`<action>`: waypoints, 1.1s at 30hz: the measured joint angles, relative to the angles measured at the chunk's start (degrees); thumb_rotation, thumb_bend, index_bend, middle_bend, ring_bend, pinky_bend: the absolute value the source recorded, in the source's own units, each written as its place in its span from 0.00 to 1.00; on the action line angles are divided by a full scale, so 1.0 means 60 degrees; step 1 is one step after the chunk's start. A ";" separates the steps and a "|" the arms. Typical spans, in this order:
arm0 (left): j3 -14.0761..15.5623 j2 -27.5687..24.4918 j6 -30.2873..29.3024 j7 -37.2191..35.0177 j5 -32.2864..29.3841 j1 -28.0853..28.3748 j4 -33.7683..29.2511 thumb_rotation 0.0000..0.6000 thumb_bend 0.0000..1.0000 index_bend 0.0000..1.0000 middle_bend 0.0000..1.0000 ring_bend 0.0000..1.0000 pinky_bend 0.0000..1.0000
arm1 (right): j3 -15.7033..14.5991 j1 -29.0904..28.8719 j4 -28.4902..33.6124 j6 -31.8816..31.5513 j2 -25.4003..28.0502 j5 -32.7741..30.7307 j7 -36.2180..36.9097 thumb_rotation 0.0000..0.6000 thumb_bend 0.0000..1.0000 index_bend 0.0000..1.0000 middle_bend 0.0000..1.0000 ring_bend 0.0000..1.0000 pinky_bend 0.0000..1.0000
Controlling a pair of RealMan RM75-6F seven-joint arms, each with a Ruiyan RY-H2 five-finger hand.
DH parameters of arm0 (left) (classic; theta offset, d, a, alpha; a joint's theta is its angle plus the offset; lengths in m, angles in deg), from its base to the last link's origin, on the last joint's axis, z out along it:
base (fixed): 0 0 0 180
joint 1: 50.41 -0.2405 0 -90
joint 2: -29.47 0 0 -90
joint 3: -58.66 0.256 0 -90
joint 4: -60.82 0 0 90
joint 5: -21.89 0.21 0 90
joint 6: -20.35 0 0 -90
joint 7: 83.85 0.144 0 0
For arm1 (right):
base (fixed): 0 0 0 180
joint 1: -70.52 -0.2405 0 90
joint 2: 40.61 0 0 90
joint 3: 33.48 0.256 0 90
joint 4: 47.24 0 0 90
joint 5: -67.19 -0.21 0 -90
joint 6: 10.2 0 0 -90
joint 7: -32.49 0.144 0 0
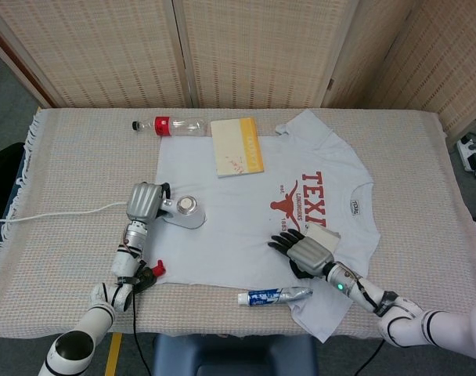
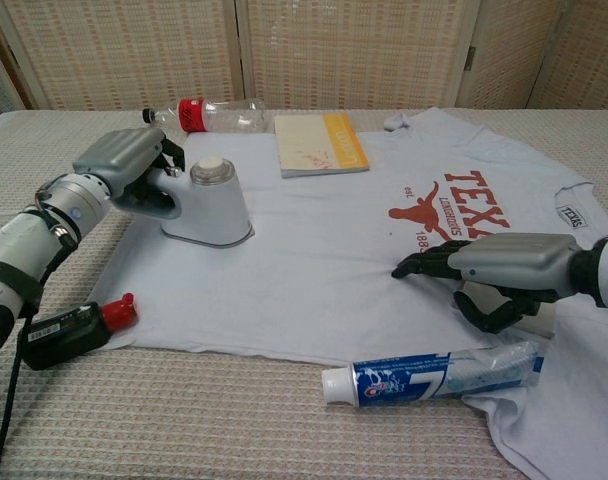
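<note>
A pale grey T-shirt [image 1: 246,211] [image 2: 324,260] with a rust "TEXAS" longhorn print lies flat on the woven tablecloth. My left hand [image 1: 144,202] [image 2: 124,165] grips the handle of a small white iron [image 1: 185,211] [image 2: 206,205], which stands on the shirt's left part. My right hand [image 1: 304,249] [image 2: 494,272] rests on the shirt's lower right area, fingers stretched toward the print and thumb curled under, holding nothing that I can see.
A plastic bottle [image 1: 169,125] [image 2: 204,113] with a red label and a yellow-spined book [image 1: 236,146] [image 2: 320,143] lie at the back. A toothpaste tube [image 1: 273,296] [image 2: 434,372] lies by my right hand. A black bottle with a red cap [image 2: 69,328] sits front left. The iron's white cord [image 1: 58,211] trails left.
</note>
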 measured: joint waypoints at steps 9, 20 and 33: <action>-0.0072 -0.0648 -0.0046 -0.0419 -0.0169 -0.0623 0.0180 1.00 0.34 0.90 0.99 0.84 0.64 | 0.0016 -0.0047 0.0008 0.0050 -0.0060 -0.0076 -0.0095 0.79 0.89 0.00 0.02 0.00 0.00; 0.0210 -0.1194 -0.1646 -0.1330 0.0203 -0.1146 -0.0850 1.00 0.34 0.90 0.99 0.84 0.64 | -0.0041 -0.0035 0.0037 0.0029 -0.0083 -0.0079 -0.0133 0.79 0.89 0.00 0.02 0.00 0.00; 0.0273 -0.0393 -0.1069 0.0156 0.0428 -0.0045 -0.1320 1.00 0.34 0.90 0.99 0.84 0.64 | -0.0057 0.0020 -0.0017 -0.0032 0.0013 -0.0129 -0.0015 0.79 0.88 0.00 0.02 0.00 0.00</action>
